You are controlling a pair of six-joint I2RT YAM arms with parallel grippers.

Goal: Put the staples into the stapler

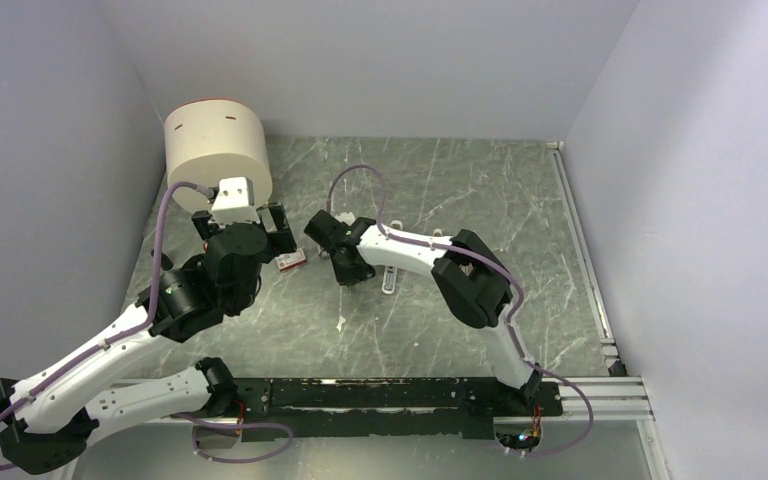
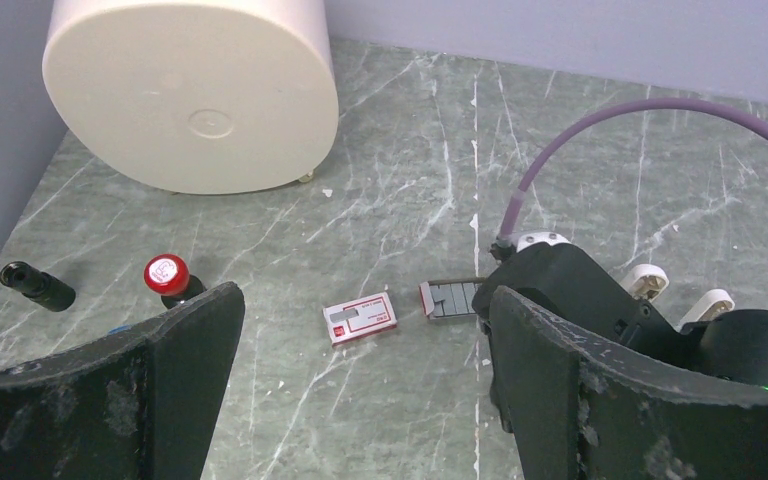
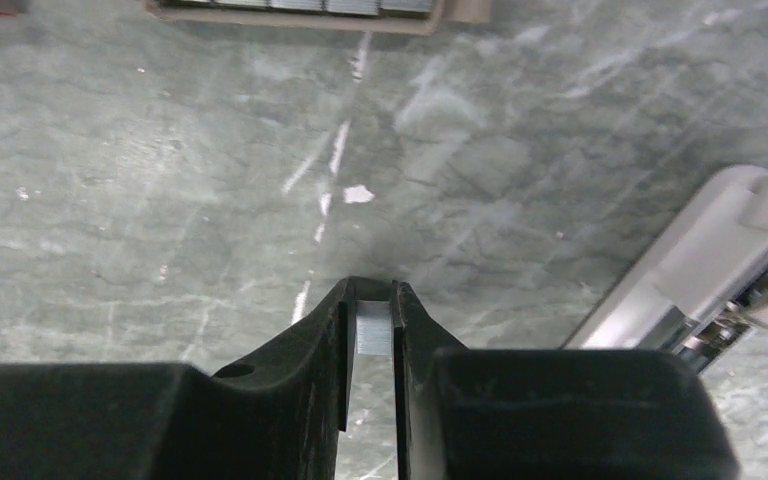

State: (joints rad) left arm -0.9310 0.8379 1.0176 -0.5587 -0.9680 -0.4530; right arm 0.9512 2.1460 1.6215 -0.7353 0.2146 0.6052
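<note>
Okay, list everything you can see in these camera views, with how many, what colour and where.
staple strip: one, grey, pinched in the right gripper
staple tray: one, grey strips inside, just beside the box
staple box: one, red and white, on the table between the grippers
stapler: one, white, on the table beside the right gripper
big cylinder: one, cream, far left corner
small cylinder: one, black, lying near the left wall
capped piece: one, red top, beside the small cylinder
table: one, green marble
left gripper: one, black, open above the box
right gripper: one, black, shut on the strip
</note>
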